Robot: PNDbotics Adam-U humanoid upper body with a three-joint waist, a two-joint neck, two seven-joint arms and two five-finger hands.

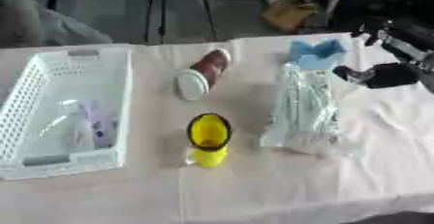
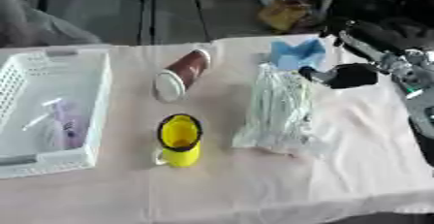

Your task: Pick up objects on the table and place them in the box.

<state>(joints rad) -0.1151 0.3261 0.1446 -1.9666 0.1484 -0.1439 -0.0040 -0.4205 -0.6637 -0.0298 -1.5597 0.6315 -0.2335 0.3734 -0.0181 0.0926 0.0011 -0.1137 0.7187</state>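
Right now four things lie loose on the table (image 1: pixel 254 194), which has a pale cloth over it. A yellow cup (image 2: pixel 179 140) sits near the middle, its dark-rimmed mouth tipped toward the camera and its small handle at about 8 o'clock. At 12 o'clock from the cup lies a brown tube (image 2: pixel 182 74) on its side, with its white lid end pointing down toward the cup. At 3 o'clock from the cup lies a long clear bag (image 2: pixel 278 109) with pale stuff inside, running up and down the table. A blue thing (image 2: pixel 297 53) touches the top end of the bag.

The white box (image 1: pixel 59 111) stands at 9 o'clock from the cup, well apart from it. It has walls full of small holes, and a pale purple packet (image 2: pixel 68 121) already lies inside.

The right hand (image 2: pixel 339 76) comes in from the top right corner on a black and silver arm. It hangs just beside the top of the bag, at 3 o'clock from the blue thing. It looks like a dark lump with one bit poking toward the bag, and I cannot tell if its fingers are spread or curled.
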